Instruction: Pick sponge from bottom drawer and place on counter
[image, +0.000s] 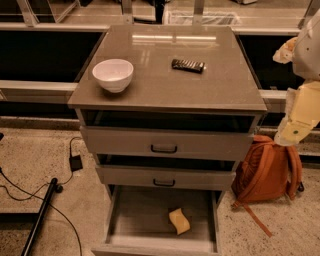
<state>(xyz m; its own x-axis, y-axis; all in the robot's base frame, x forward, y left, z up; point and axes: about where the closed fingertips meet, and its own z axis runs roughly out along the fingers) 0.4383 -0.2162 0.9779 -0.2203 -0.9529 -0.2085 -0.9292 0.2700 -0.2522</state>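
The sponge (179, 221) lies in the open bottom drawer (140, 212), right of middle. It looks light and squashy, best pinched across its narrow sides. The claw (284, 51) hangs beside the worktop (150, 90), far right; it is open.

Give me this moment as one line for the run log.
sponge: in open bottom drawer | counter: white bowl, snack bar, no sponge | gripper: right edge, beside counter, away from sponge

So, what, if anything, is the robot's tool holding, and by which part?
Nothing. The tool sits at the right edge, beside the grey-brown counter; the small yellow sponge lies alone in the open grey bottom drawer.
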